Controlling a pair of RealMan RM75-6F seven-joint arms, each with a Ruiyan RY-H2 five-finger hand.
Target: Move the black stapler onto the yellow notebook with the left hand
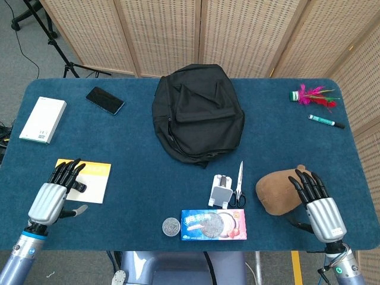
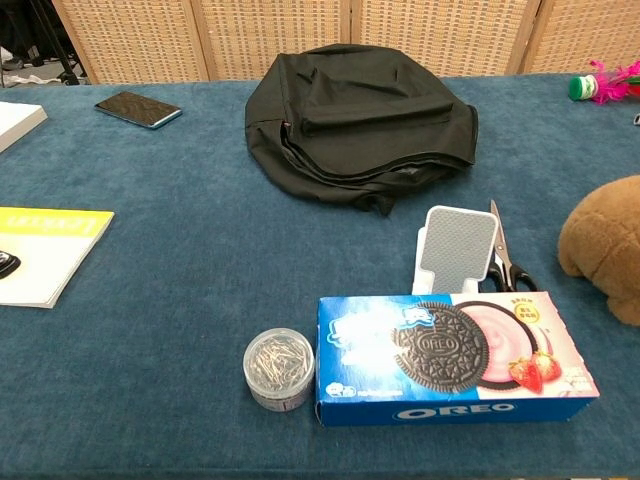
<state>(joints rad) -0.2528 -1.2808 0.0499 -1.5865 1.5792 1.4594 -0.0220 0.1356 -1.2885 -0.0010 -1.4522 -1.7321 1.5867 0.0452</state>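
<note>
Blue table (image 1: pixel 136 178): black stapler (image 1: pixel 77 186) seemingly lies on yellow notebook (image 1: pixel 95 180).
</note>
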